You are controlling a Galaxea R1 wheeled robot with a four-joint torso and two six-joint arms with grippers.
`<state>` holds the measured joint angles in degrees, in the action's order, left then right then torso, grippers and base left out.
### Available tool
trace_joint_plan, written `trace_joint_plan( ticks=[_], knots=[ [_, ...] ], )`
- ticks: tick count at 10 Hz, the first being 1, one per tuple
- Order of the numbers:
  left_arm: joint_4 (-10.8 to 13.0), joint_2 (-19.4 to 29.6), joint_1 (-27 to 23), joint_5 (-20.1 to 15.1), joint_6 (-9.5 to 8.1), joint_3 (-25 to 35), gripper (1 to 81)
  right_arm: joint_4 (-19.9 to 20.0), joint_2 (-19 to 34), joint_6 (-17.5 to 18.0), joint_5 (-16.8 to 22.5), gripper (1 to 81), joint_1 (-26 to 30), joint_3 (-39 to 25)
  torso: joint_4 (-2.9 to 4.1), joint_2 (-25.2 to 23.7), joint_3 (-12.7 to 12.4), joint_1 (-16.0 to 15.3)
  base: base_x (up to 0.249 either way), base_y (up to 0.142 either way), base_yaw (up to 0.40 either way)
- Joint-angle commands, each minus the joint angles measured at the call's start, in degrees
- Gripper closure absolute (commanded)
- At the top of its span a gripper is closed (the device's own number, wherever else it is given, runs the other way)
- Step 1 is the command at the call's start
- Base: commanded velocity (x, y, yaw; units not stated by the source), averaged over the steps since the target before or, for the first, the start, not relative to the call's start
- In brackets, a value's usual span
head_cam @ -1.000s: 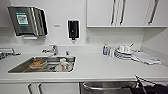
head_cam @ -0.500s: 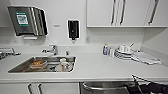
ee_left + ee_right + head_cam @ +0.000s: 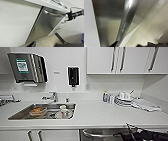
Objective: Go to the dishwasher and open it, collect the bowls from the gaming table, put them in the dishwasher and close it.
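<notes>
While the head view looks down on a white counter (image 3: 100, 114) with a steel sink (image 3: 22, 114) holding dishes, the dishwasher (image 3: 105, 133) shows as a strip of brushed steel under the counter's front edge. Its bar handle (image 3: 97, 135) runs level along the top of the door. The right gripper (image 3: 130, 133) sits at the handle's right end; I cannot tell how its jaws stand. A stack of plates (image 3: 123, 100) and a small bottle (image 3: 105, 96) stand at the back of the counter, well away from the jaws.

From the left wrist, the whole door (image 3: 46, 26) shows: tall, plain brushed steel, shut flush between white cupboard fronts (image 3: 16, 22). The right gripper (image 3: 68, 15) is at one end of the handle (image 3: 53, 14), with white drawers (image 3: 60, 26) beyond.

From the right wrist, the handle (image 3: 127, 21) is a shiny rounded bar running lengthways away from the jaws, with the door (image 3: 107, 25) just behind it and pale floor (image 3: 154, 27) past its edge.
</notes>
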<state>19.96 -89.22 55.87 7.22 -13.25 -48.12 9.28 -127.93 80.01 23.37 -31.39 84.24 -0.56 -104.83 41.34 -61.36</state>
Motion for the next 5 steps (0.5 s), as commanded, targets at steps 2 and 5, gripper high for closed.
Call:
trace_joint_plan(
  ticks=[2, 5],
  knots=[
    [1.13, 2.37, -4.41, -0.19, 0.33, 1.09, 1.0, 0.39, -0.78, 1.28, 0.45, 1.0, 6.12, 2.41, 0.0, 0.0, 0.02, 0.0, 0.0, 0.0, 0.0],
    [1.14, 2.11, -4.41, -0.19, 0.33, 1.09, 1.0, 0.22, -1.39, 2.87, 0.27, 1.0, 6.73, 3.99, 0.0, 0.0, 0.02, 0.0, 0.0, 0.0, 0.0]
  ],
)
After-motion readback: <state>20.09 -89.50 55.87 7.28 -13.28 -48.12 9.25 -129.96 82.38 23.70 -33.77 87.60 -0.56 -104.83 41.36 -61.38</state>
